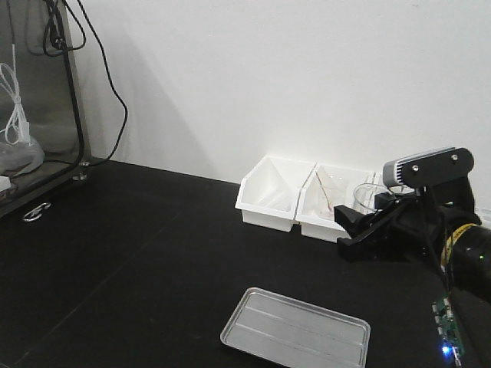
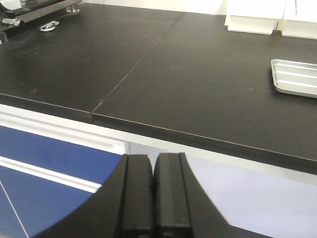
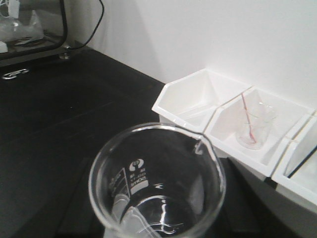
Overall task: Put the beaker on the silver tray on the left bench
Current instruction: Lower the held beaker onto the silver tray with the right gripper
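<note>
Had the right arm (image 1: 441,230) reaching in high from the right edge of the scene, stretched roughly level over the black tabletop (image 1: 153,261) and aimed at the row of white bins (image 1: 268,193) along the far wall. Its wrist camera (image 1: 426,167) sat on top.

Out at the end, the right tool (image 1: 354,224) was clenched around the beaker (image 1: 368,199), as far as I could make out. On the right wrist view the beaker filled the near half of the picture. It was upright, mouth toward the lens, with printed markings on the glass and dark bits of the tool showing low on either side. So the beaker was in the tool at the far right, well short of the bins. Its base was well clear of the tabletop.

It was well apart from the silver tray (image 1: 295,335), which lay flat on the near part of the tabletop, a bit right of centre. The middle bin held another clear beaker with a pinkish rod (image 3: 253,126) leaning in it.

The left tool (image 2: 153,198) was clenched on itself, fingers pressed flat together. It hung off the near edge of the tabletop, in front of the blue cabinet fronts (image 2: 44,163), pointing across toward the far wall. A corner of the silver tray showed at the right of that view.
</note>
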